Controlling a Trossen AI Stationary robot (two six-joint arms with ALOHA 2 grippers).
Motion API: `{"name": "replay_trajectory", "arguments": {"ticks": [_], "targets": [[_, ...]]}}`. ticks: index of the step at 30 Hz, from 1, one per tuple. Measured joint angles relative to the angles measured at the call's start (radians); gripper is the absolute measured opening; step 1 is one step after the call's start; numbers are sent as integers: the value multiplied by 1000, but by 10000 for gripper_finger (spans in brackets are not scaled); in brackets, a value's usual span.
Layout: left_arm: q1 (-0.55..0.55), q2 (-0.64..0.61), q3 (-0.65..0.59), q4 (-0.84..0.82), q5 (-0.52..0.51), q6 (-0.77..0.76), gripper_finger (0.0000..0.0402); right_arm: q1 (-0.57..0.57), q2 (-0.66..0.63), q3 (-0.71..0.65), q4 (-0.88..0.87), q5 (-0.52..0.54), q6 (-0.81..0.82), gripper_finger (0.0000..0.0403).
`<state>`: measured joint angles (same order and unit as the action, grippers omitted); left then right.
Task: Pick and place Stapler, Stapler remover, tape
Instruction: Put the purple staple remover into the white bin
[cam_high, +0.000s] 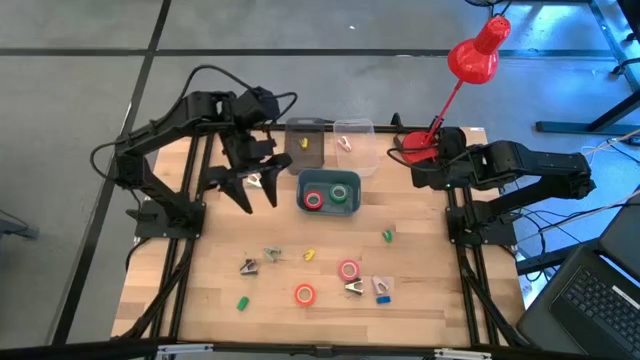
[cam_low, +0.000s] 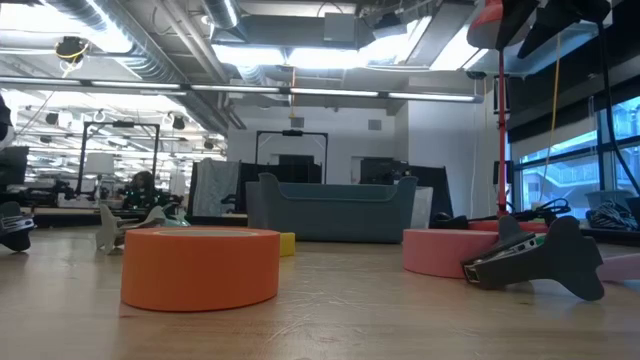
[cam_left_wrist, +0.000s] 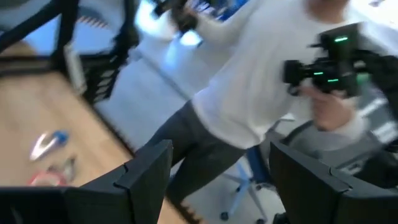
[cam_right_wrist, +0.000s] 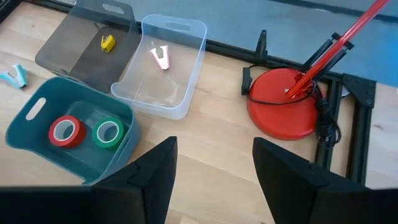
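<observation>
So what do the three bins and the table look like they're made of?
Clear bin: seemingly thin glossy plastic; the wood shows through its walls. Smoky bin: likely the same plastic, grey-tinted, still see-through. Teal bin: opaque moulded plastic with a cut-out handle, holding red and green tape. Table: pale wood strips, grain and joints visible, probably butcher-block.

No text, label, brand name, number or sign can be read in any of the four views. The tape rolls, bins and small tools on the table carry no legible marking, and the room behind it shows none either.
</observation>
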<state>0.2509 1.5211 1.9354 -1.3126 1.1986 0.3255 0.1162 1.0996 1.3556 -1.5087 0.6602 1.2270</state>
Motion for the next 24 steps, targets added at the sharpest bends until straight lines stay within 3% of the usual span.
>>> {"name": "replay_trajectory", "arguments": {"ticks": [5, 10, 17, 20, 24], "targets": [[-15, -18, -116, -24, -308, -119, 256, 0, 0, 0, -1, -89, -3, 214], [-13, -127, -463, 87, -563, -291, 250, 37, 0, -14, 7, -113, -30, 214], [13, -456, -1069, 428, -768, -612, 239, 104, 1, -109, 149, -209, -5, 214], [23, -616, -1223, 477, -856, -728, 236, 127, 3, -169, 240, -254, 23, 214], [24, -794, -1319, 479, -1037, -823, 235, 156, 9, -243, 350, -299, 74, 214]]}}
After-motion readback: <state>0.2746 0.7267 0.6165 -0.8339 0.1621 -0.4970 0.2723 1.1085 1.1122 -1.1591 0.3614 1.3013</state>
